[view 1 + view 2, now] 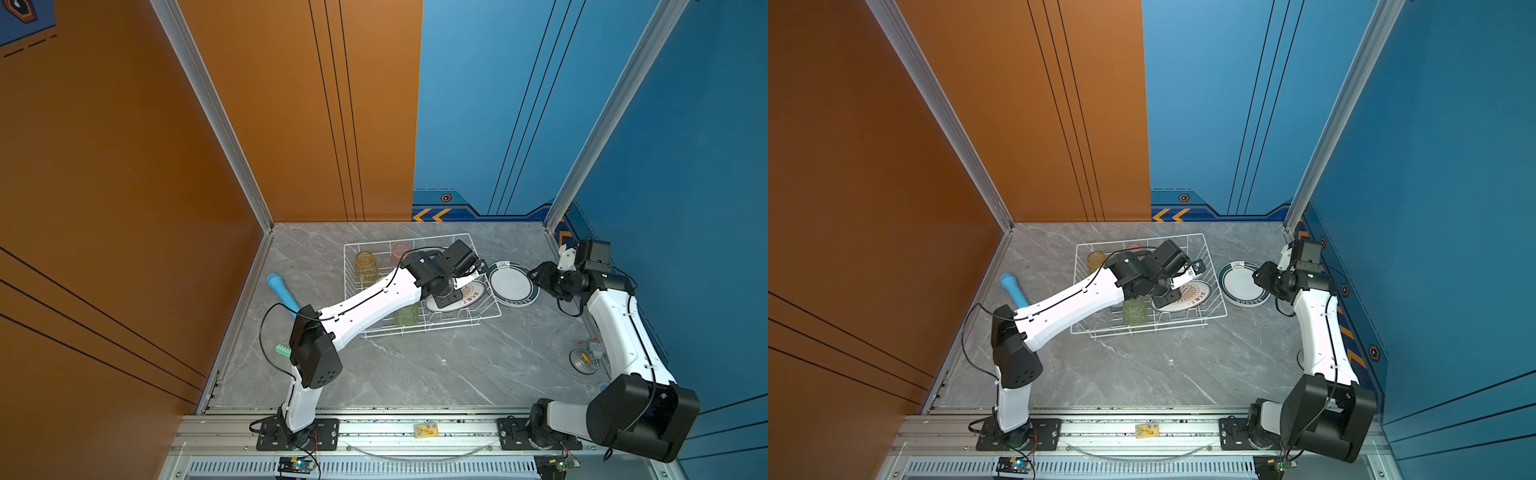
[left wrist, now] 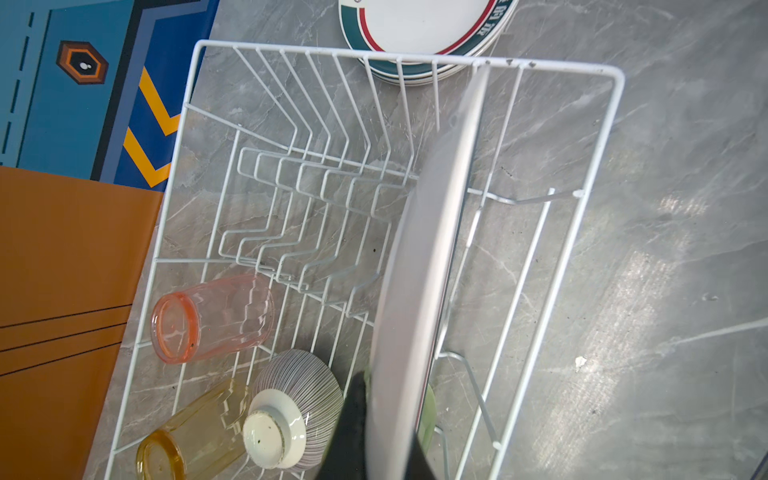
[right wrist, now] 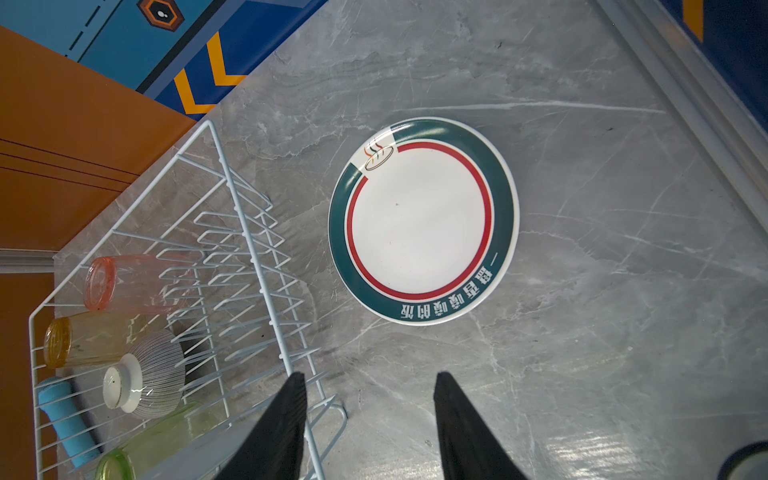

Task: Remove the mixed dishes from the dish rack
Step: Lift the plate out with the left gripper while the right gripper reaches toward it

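The white wire dish rack (image 1: 374,242) (image 2: 332,48) (image 3: 232,199) sits mid-table. My left gripper (image 1: 478,268) (image 2: 386,415) is shut on the rim of a white plate (image 1: 465,293) (image 1: 1187,295) (image 2: 424,270), which leans on edge at the rack's right end. Also in the rack are a yellow tumbler (image 1: 366,266) (image 2: 187,432), a pink tumbler (image 1: 400,251) (image 2: 212,318), a green tumbler (image 1: 406,315) (image 3: 158,440) and an upside-down striped bowl (image 2: 291,411) (image 3: 145,376). A stack of dark-rimmed plates (image 1: 512,284) (image 3: 419,220) lies on the table right of the rack. My right gripper (image 1: 536,276) (image 3: 370,376) hangs open and empty beside that stack.
A light-blue cylinder (image 1: 284,293) (image 3: 66,424) lies left of the rack, and a small green block (image 1: 284,350) sits by the left arm. A small round object (image 1: 586,357) stands near the right arm. Frame posts and walls close in the back and both sides.
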Motion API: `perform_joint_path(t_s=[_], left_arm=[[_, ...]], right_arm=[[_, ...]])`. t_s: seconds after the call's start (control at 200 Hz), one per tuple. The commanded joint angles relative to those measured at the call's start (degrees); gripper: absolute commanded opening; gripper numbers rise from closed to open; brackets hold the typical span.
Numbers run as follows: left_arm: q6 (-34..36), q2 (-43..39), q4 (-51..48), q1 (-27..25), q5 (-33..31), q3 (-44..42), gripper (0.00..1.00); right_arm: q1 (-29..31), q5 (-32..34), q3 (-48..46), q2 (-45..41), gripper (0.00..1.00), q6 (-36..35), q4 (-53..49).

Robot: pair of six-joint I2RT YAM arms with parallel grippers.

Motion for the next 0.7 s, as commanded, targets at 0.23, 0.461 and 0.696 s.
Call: perform_joint_path(t_s=[0.23, 0.461, 0.696], left_arm=[[-6.1, -6.32, 0.14, 4.48, 10.22, 1.48, 0.02], [-13.12, -11.32, 9.06, 10.26, 22.14, -4.02, 0.02], [-27.56, -16.71, 30.6, 17.62, 38.3, -15.83, 0.02]], right_arm=[[-0.12, -9.71, -2.66, -3.81, 0.49, -0.12, 5.6], [1.01, -21.18, -6.08, -6.93, 0.5, 0.95, 13.85], [5.73, -32.34, -8.33, -8.25, 0.41, 1.84, 21.03]])
